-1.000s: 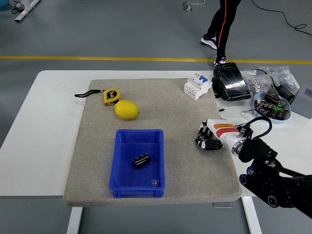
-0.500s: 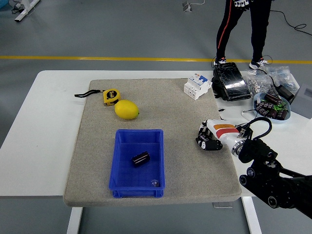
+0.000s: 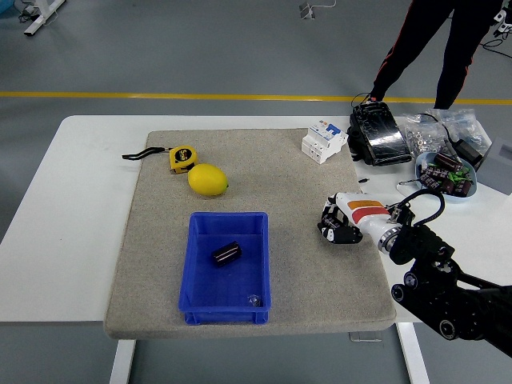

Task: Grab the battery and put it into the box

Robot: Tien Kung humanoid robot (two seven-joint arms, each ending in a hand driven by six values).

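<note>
Battery [image 3: 226, 254] has rolled slightly up-left inside blue box [image 3: 226, 268], lower centre; right hand [image 3: 339, 225] curled empty, centre-right.

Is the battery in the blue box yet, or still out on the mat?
In. The battery lies on its side on the floor of the blue box, inside its walls. The right hand rests curled on the mat, holding nothing.

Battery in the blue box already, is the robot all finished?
Nearly. Done: the battery lies inside the blue box, touched by nothing. In hand: nothing; the right hand is curled, empty, on the mat to the right of the box. The left hand is out of view. Left: nothing that shows, except perhaps pulling the arm away.
</note>
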